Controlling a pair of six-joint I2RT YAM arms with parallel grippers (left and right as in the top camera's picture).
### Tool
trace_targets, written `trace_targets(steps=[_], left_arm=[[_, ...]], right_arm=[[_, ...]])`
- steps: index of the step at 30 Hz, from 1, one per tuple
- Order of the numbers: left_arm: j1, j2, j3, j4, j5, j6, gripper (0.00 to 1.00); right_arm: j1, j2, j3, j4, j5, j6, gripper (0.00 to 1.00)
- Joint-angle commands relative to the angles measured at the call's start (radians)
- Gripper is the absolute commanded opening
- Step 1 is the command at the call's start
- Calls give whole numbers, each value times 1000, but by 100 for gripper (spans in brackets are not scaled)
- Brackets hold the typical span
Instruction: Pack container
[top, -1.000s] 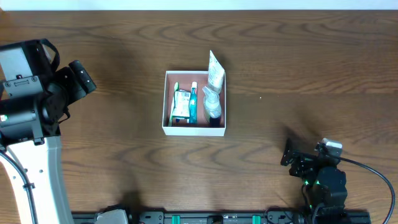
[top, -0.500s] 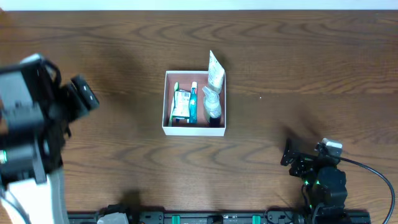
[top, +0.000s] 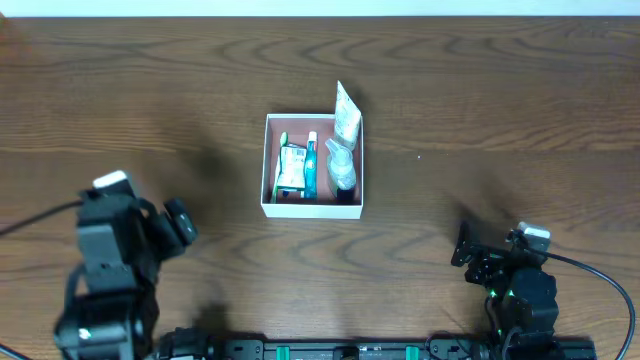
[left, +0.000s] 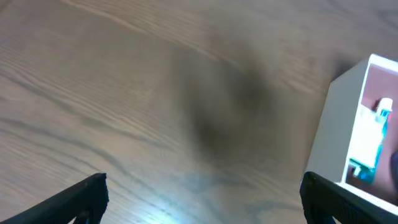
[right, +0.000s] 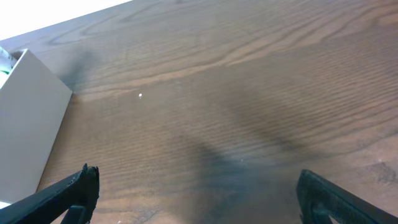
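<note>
The container (top: 265, 160), a square white box with a reddish-brown inside, sits mid-table. It holds a green and white packet, a blue tube, a clear bottle and a white tube that leans over its far right corner. My left gripper (top: 180, 225) is open and empty at the front left, well apart from the container. The left wrist view (left: 199, 202) shows the container's white wall (left: 329, 130) at the right. My right gripper (top: 462, 247) is open and empty at the front right. The right wrist view (right: 196, 193) shows the container's wall (right: 28, 124) at the far left.
Bare dark wood table (top: 480, 90) lies all around the container. A black rail (top: 340, 350) runs along the front edge between the arm bases.
My left arm has dropped from the upper left down to the front left, near the table's front edge. The right arm and the container have not moved.
</note>
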Motion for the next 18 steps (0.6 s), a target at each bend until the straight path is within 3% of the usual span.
trace_targets(steps=[1, 18], left_arm=[[-13, -105, -120, 42, 11, 12, 98], [-19, -464, -520, 109, 63, 5, 98]], right_arm=[[-11, -8, -2, -2, -3, 7, 99], [-11, -8, -2, -2, -3, 7, 99]])
